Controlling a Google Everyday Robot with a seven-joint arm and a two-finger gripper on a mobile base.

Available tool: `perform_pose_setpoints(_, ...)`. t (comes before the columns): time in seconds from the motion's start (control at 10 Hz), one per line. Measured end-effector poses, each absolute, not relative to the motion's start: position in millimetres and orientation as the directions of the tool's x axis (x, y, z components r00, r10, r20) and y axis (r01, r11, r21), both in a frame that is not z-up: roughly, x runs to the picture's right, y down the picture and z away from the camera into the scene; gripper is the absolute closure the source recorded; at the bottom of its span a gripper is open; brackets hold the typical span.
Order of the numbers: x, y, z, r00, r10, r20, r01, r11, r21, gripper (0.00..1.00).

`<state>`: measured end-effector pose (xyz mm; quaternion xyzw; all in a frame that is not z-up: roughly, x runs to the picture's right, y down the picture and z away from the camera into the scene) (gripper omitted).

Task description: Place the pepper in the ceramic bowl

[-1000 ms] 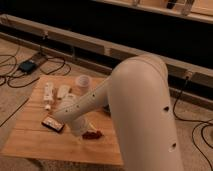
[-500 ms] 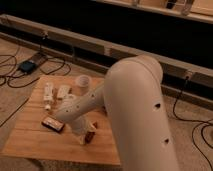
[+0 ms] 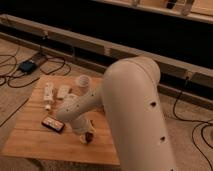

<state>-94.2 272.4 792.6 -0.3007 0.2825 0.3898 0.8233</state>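
My white arm (image 3: 130, 100) reaches from the right across the wooden table (image 3: 35, 142). My gripper (image 3: 85, 134) hangs low over the table's front middle, just under the forearm. A small dark red-brown pepper (image 3: 89, 136) lies at the gripper's tip; I cannot tell whether it is held or resting on the wood. The ceramic bowl is hidden from view, possibly behind my arm.
A translucent white cup (image 3: 82, 81) stands at the table's back edge. A flat black device with red marks (image 3: 53, 124) lies left of the gripper. A white bottle (image 3: 48, 93) and a small white packet (image 3: 63, 91) lie at the back left. Cables run over the floor (image 3: 20, 65).
The arm has swung a little left and lower over the table. The gripper and the red-brown pepper beside it have shifted slightly toward the front edge.
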Motion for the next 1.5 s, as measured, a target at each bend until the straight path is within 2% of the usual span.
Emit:
perform_pose_setpoints(0.1, -92.1, 270.8, 792.7, 0.524, 0.472, -0.709, -0.820, 0.505, -0.270, 0.98)
perform_pose_setpoints(0.2, -90.2, 267.8, 792.8, 0.512, 0.475, -0.716, -0.828, 0.495, -0.264, 1.00)
perform_pose_setpoints(0.4, -88.9, 250.5, 791.2, 0.480, 0.507, -0.716, -0.854, 0.457, -0.248, 1.00)
perform_pose_setpoints(1.0, -55.8, 162.8, 772.8, 0.294, 0.692, -0.660, -0.955, 0.232, -0.183, 1.00)
perform_pose_setpoints(1.5, 8.3, 125.4, 799.2, 0.081, 0.748, -0.659, -0.996, 0.089, -0.022, 1.00)
